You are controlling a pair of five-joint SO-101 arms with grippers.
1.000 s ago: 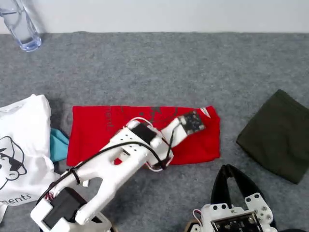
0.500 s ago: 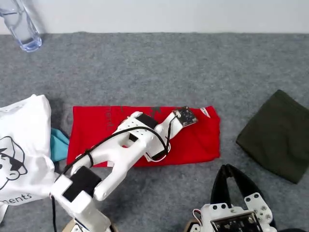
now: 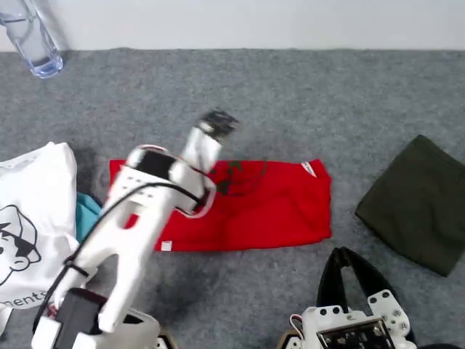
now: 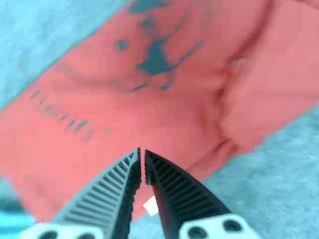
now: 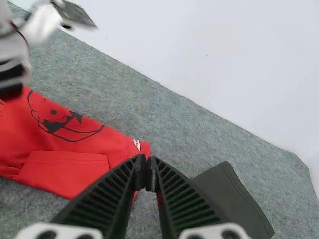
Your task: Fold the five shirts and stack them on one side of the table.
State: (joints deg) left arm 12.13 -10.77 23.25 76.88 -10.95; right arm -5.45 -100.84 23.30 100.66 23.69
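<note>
From above, the red shirt (image 3: 247, 207) lies at the centre of the grey worktop (image 3: 305, 94), folded into a long strip. The left arm (image 3: 156, 189) is raised over its 9 o'clock end. A dark green shirt (image 3: 418, 203) sits folded at 3 o'clock, well apart from the red one. A white shirt (image 3: 33, 225) is spread at 9 o'clock with a teal one (image 3: 87, 218) peeking out beside it, and a clear bottle (image 3: 33, 40) stands at 10 o'clock. Down at 5 o'clock the right gripper (image 3: 341, 254) rests short of the cloth. In the left wrist view the left gripper (image 4: 141, 151) hangs above the red fabric near its print, jaws drawn almost together and nothing between them. In the right wrist view the right gripper's jaws meet with nothing held, and they point across the near hem of the red shirt towards the green one. My worry is the next grasp. If the closed jaws come down without opening, they would only shove the strip and rumple it. If they pinch just the top layer, a lift could peel the fold open. A low sweep of that raised arm could also drag the red shirt into the white and teal ones.
</note>
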